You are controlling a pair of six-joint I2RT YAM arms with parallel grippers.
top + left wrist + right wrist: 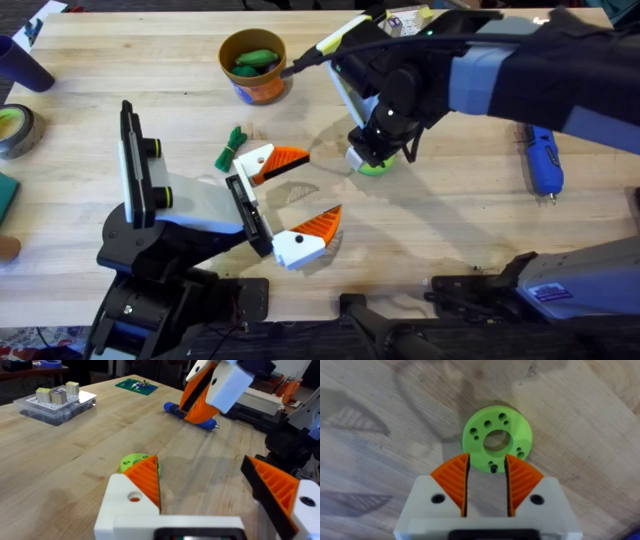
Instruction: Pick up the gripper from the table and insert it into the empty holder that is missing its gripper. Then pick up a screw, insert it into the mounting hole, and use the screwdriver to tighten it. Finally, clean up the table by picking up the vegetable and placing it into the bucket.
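Right hand (487, 476) poised over the green disc (497, 437) on the wooden surface (440, 210), its pads (454, 480) narrowly parted around a small dark screw (493, 467) at the disc's rim. Left hand (220, 485) wide, holding nothing. Screwdriver (544, 162) lies near the surface's right edge. Bucket (254, 66), at the far side, contains green vegetable pieces (256, 60).

My right gripper (487, 477) points straight down, fingers slightly parted. My left gripper (215, 490) is raised, level, fingers spread wide.
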